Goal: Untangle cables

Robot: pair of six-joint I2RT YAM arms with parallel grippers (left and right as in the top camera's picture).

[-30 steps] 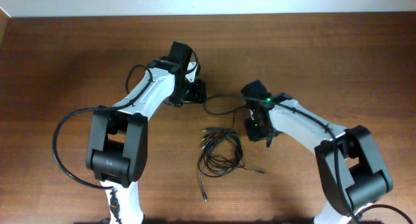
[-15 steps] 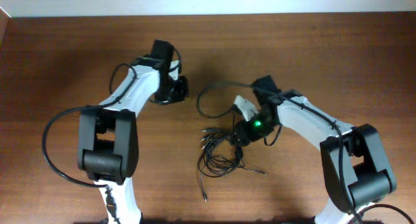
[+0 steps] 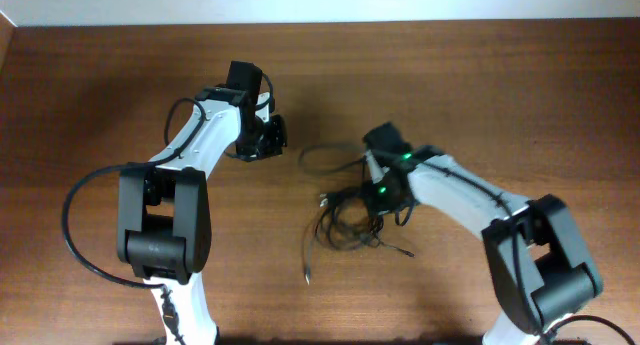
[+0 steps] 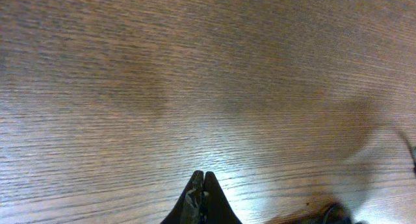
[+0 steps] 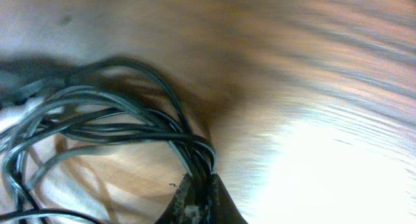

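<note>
The cables [image 3: 342, 231] are thin black cords lying in a loose tangle on the wooden table between the two arms. A plug end [image 3: 308, 277] trails toward the front. My right gripper [image 3: 382, 193] sits at the tangle's right edge. In the right wrist view it [image 5: 199, 180] is shut on a bundle of strands [image 5: 149, 123]. My left gripper [image 3: 276, 137] hangs left of the tangle, apart from it. Its jaws [image 4: 200, 180] are shut with nothing between them, over bare wood.
The wooden table [image 3: 90, 95] stretches bare to the left and far side. Each arm's own thick black cable [image 3: 75, 215] loops beside its base. A dark cord end [image 4: 335, 214] shows at the lower right of the left wrist view.
My left gripper moved left and shut empty. My right gripper moved across onto the tangle and shut on strands; the tangle shifted slightly toward the back.
</note>
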